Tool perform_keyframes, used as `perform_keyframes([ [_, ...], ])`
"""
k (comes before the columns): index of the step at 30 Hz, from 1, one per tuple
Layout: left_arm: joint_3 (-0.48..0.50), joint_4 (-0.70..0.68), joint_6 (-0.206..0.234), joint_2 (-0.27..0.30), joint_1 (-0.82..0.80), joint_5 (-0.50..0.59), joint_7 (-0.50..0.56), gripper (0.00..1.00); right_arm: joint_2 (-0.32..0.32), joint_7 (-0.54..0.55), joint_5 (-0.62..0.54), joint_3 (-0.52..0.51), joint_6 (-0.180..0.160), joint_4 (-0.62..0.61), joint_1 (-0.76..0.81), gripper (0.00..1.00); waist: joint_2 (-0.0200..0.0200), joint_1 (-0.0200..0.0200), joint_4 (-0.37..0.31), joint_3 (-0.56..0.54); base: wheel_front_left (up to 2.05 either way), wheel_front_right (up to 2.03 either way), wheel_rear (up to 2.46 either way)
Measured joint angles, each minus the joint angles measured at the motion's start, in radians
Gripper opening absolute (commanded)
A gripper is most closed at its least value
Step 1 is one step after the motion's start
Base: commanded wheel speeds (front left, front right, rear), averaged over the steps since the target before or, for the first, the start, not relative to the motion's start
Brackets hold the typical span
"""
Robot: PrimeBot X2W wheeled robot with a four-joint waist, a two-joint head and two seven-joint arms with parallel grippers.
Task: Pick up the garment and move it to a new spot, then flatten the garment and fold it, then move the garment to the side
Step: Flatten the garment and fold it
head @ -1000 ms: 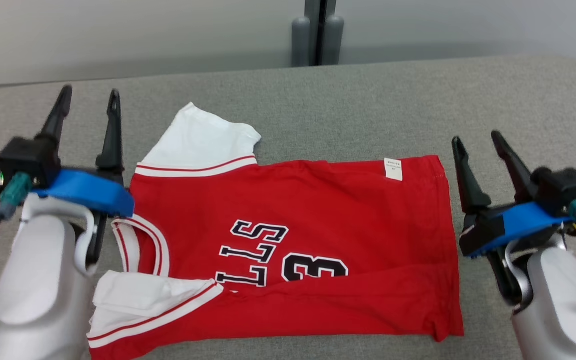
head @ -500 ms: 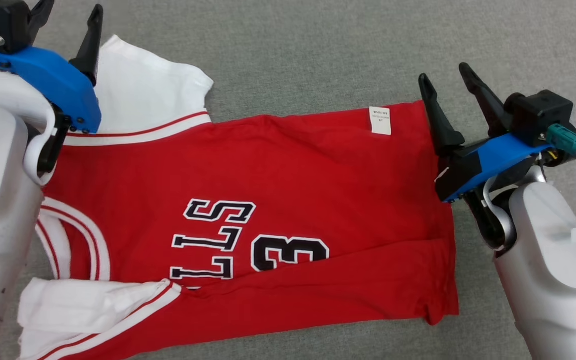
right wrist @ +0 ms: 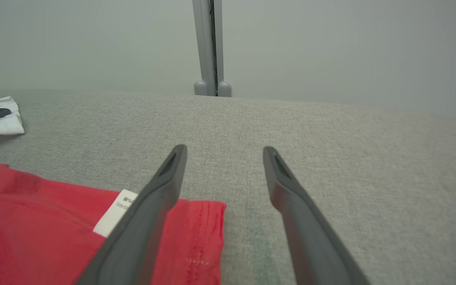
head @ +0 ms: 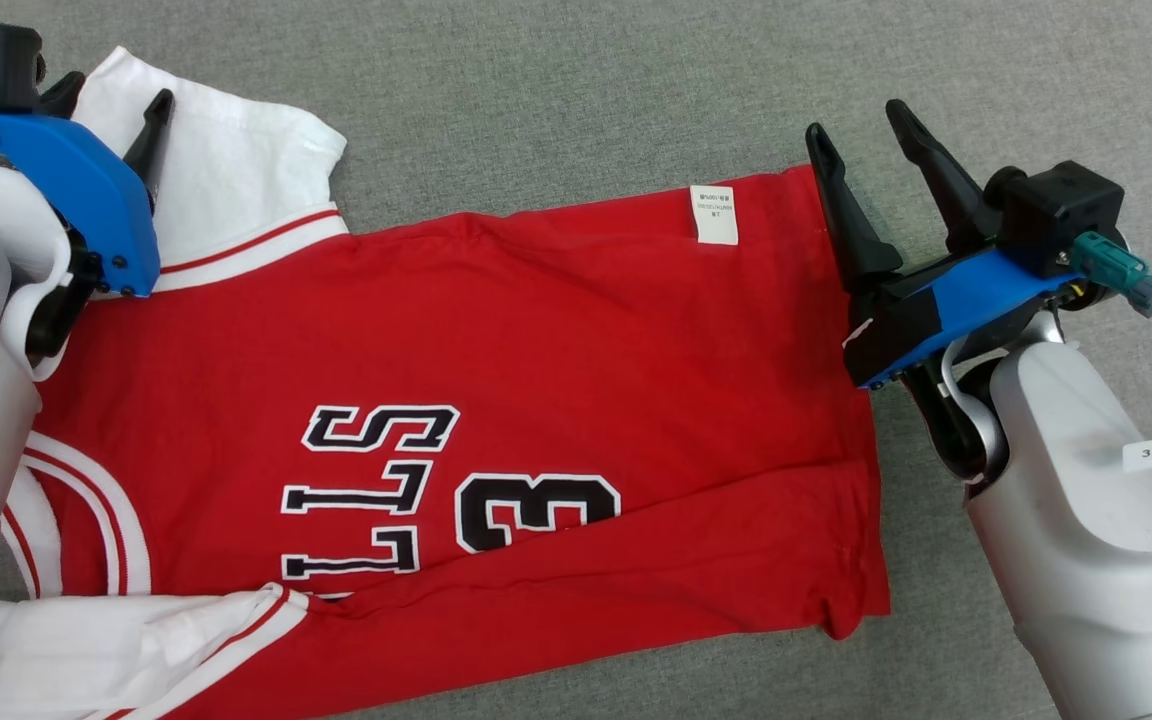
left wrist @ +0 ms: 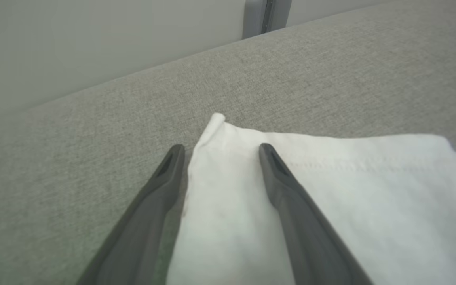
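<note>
Jersey (head: 496, 400) looks soft and limp; my spread left hand (head: 116, 95) suits its sleeve (head: 236, 180), spread right hand (head: 856, 120) its hem corner (head: 786, 190).

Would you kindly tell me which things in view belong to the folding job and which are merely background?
Belongs to the job: red jersey, left gripper (open, over its white sleeve), right gripper (open, at its hem corner).
Just there: grey fabric surface, grey post behind it, pale wall.
</note>
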Motion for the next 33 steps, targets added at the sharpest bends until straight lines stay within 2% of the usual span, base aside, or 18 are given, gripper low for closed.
perform_keyframes([
  [4,-0.016,0.005,0.000,-0.002,-0.004,-0.090,0.035,1.00,-0.002,-0.006,0.008,0.011,0.000,0.012,-0.005,1.00,0.0000,-0.0001,0.000,0.000,0.00,0.00,0.00],
  [5,-0.026,0.005,0.000,0.000,-0.007,-0.102,0.040,0.47,-0.004,-0.006,0.012,0.014,0.000,0.015,-0.006,1.00,0.0000,-0.0001,0.001,-0.001,0.00,0.00,0.00],
  [6,-0.038,0.008,0.000,0.003,-0.012,-0.102,0.040,0.04,-0.006,-0.007,0.014,0.016,0.000,0.019,-0.006,1.00,0.0000,-0.0001,0.001,-0.001,0.00,0.00,0.00],
  [7,-0.049,0.011,0.000,0.006,-0.016,-0.100,0.033,0.00,-0.007,-0.007,0.016,0.019,0.000,0.023,-0.008,1.00,0.0000,-0.0001,0.002,-0.002,0.00,0.00,0.00],
  [13,-0.090,0.037,0.000,-0.004,-0.014,-0.120,-0.038,0.00,-0.028,0.055,0.074,0.049,0.000,0.042,-0.011,1.00,0.0000,-0.0001,0.004,-0.021,0.00,0.00,0.00],
  [18,-0.135,0.035,0.000,-0.020,-0.013,-0.120,-0.110,0.00,-0.080,0.132,0.121,0.073,0.000,0.018,0.035,1.00,0.0000,-0.0001,0.017,-0.044,0.00,0.00,0.00],
  [23,-0.179,0.029,0.000,-0.033,-0.013,-0.131,-0.149,0.00,-0.103,0.179,0.165,0.083,0.000,-0.014,0.079,1.00,0.0000,-0.0002,0.041,-0.059,0.00,0.00,0.00],
  [33,-0.253,0.025,0.000,-0.053,-0.037,-0.164,-0.200,0.00,-0.088,0.214,0.161,0.100,0.000,0.033,0.037,1.00,0.0000,-0.0002,0.085,-0.052,0.00,0.00,0.00],
])
